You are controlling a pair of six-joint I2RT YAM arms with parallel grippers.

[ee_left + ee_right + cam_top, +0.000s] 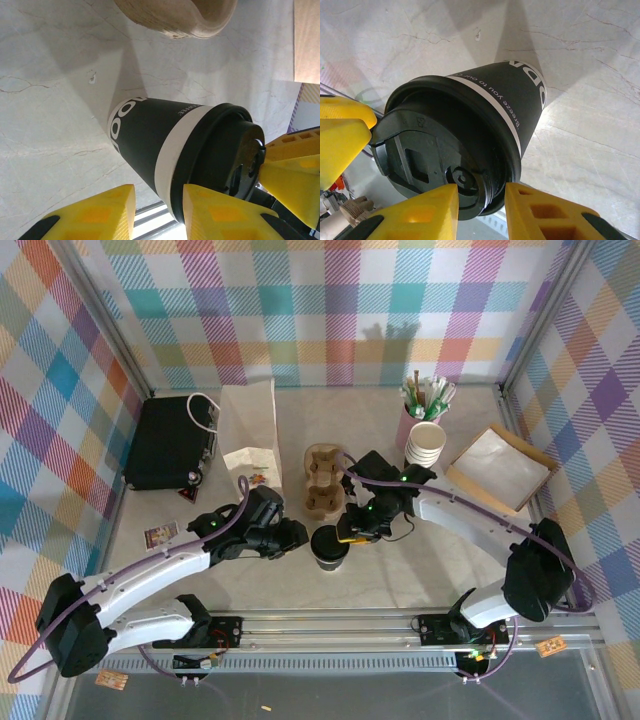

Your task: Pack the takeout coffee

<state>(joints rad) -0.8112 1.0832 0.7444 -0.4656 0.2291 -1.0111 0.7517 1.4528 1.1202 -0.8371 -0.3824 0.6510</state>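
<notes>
The left gripper (159, 194) has its yellow fingers narrowly apart, with nothing clamped between them. The coffee cup (150, 145) stands just past their tips. The right gripper (481, 194) is set just as narrow. The rim of the cup's black lid (435, 160) sits right at the gap, but the fingers do not pinch it. Each wrist view also catches the other arm's yellow fingers against the far side of the lid.

From above, the cup stands upright between the two grippers, near the middle of the tabletop's (400, 570) near edge, and is seen mostly as its round black lid. The wrist views show its dark wall, a white band under the lid and white lettering.

Just behind the cup lies a cardboard cup carrier (322, 480) with empty wells. A paper bag (250, 430) sits left of the carrier, and a black box (170, 440) lies by the left edge. Toward the far right corner, a pink cup (408, 425) holds sticks and straws, touching a stack of white cups (426, 444). Near the right edge, a flat cardboard tray (535, 455) holds white sheets.
</notes>
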